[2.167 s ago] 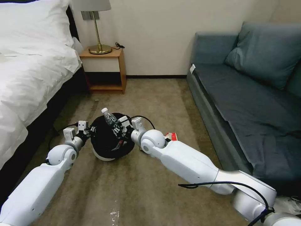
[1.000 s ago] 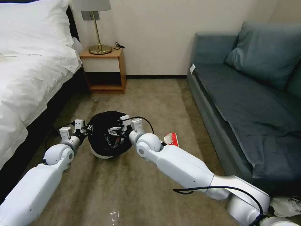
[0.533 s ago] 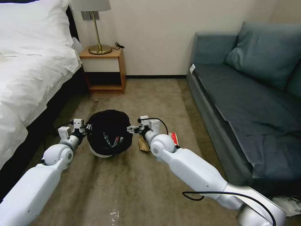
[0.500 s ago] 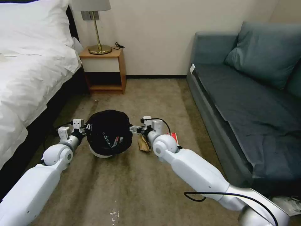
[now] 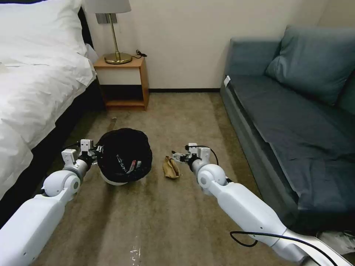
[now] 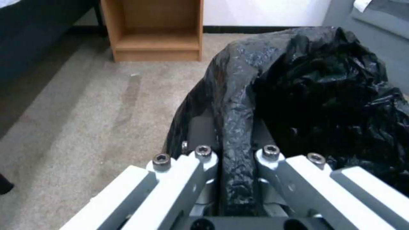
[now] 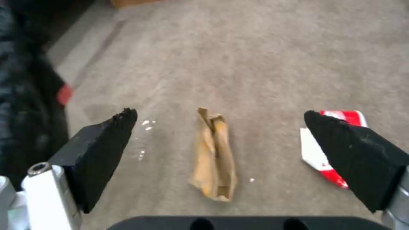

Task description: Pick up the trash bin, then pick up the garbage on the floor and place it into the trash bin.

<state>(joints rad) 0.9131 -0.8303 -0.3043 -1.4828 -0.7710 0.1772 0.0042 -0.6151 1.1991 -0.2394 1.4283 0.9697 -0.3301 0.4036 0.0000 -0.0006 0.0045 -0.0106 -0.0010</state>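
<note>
Carpeted floor [image 5: 177, 207] between bed and sofa. Left gripper [image 6: 233, 153] pinches the trash bin [image 5: 124, 157] rim. Right gripper [image 7: 219, 127], fingers spread, hovers above the brown paper bag [image 7: 215, 153]. Risk: off-centre closure may push the light bag aside.

left pincer [image 5: 93, 151] clamped, right pincer [image 5: 176, 156] spread wide, both arms low.

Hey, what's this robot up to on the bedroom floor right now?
It is clearing litter. The left pincer is clamped on the bag-lined rim of the trash bin, which already holds some trash. The right pincer hangs open over the crumpled brown paper bag lying on the carpet, with a red-and-white packet beside it.
</note>
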